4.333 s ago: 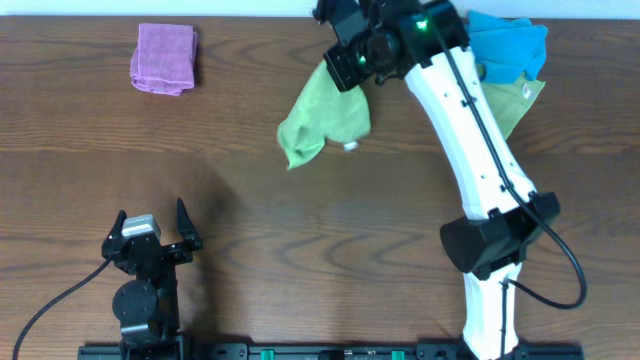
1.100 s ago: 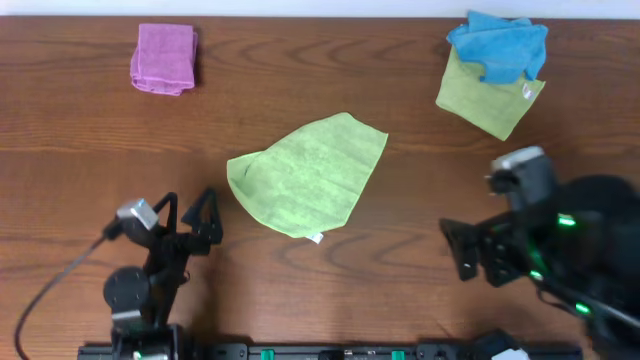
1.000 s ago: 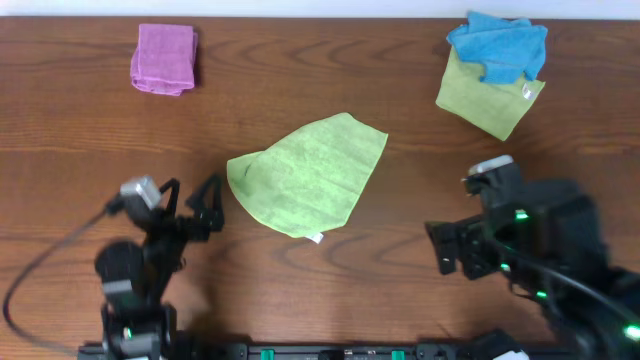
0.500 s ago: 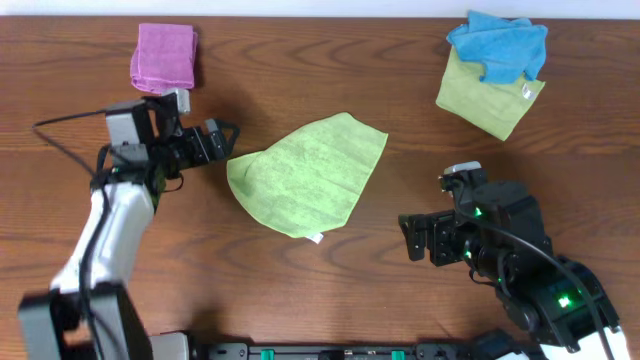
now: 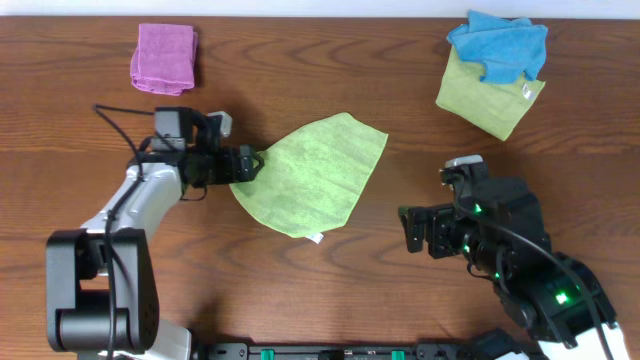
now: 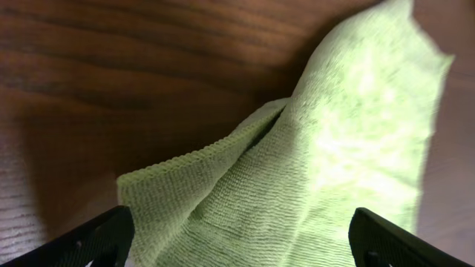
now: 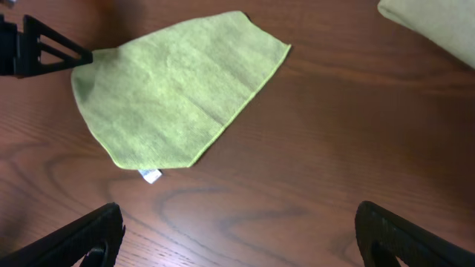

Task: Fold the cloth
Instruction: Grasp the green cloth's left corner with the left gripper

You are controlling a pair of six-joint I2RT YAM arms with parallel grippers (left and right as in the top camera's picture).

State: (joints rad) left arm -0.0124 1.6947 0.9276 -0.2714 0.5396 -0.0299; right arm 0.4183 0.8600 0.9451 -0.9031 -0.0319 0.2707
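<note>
The cloth [image 5: 305, 175] is a bright lime-green towel lying mostly flat in the middle of the table, with a small white tag [image 5: 315, 238] at its near edge. Its left corner is doubled over. My left gripper [image 5: 245, 163] is at that corner, open. In the left wrist view the cloth [image 6: 319, 163] fills the space between the spread fingers of the left gripper [image 6: 241, 241]. My right gripper [image 5: 408, 228] hovers open to the right of the cloth, holding nothing. The right wrist view shows the cloth [image 7: 171, 89] ahead of the right gripper [image 7: 237, 237].
A folded pink cloth [image 5: 165, 58] lies at the back left. At the back right, a blue cloth [image 5: 498, 45] sits on a duller yellow-green cloth [image 5: 490, 105]. Bare wood surrounds the lime cloth.
My left arm swung from the table's front left up and across to the cloth's left corner. My right arm drew back to the front right, open, after leaving the cloth in the middle.
</note>
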